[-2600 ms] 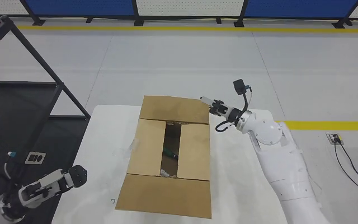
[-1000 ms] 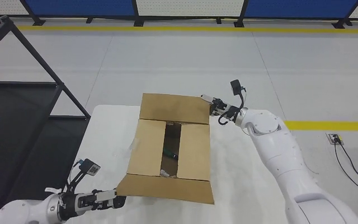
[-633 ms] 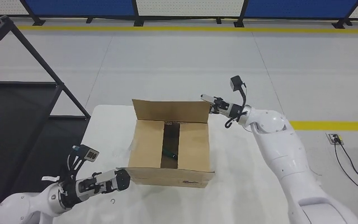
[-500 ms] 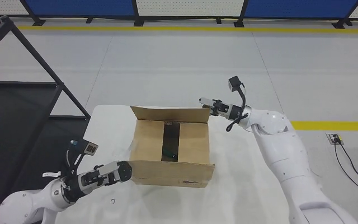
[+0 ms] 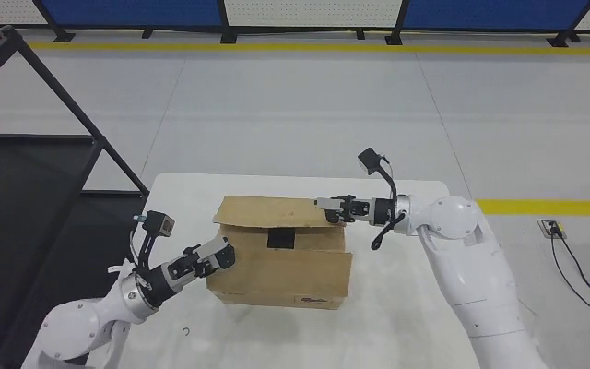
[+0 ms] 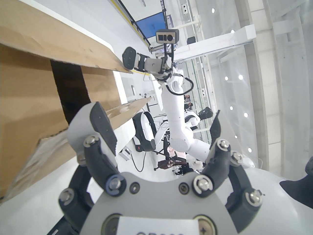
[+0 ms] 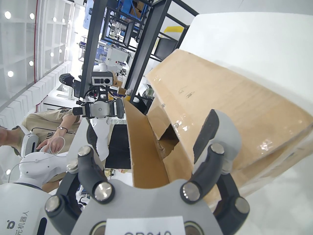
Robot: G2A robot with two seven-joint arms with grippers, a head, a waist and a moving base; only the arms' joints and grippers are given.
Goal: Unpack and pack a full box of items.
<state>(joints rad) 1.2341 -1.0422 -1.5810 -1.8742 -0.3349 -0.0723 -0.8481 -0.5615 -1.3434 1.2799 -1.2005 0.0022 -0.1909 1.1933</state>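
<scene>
I'm swinging both long flaps up off the desk [image 5: 184, 208] and inward. The box [image 5: 286, 281], centre frame, is closing now. Left gripper [image 5: 224, 255], open, is pushing the near flap [image 5: 277, 258]. Right gripper [image 5: 324, 204], open, is pushing the far flap [image 5: 277, 210]. Packing looks to be nearly finishing.

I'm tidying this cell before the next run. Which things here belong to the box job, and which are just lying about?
Job: box; left tool; right tool; table.
Lying about: small hook on the table; black frame; floor socket.
</scene>
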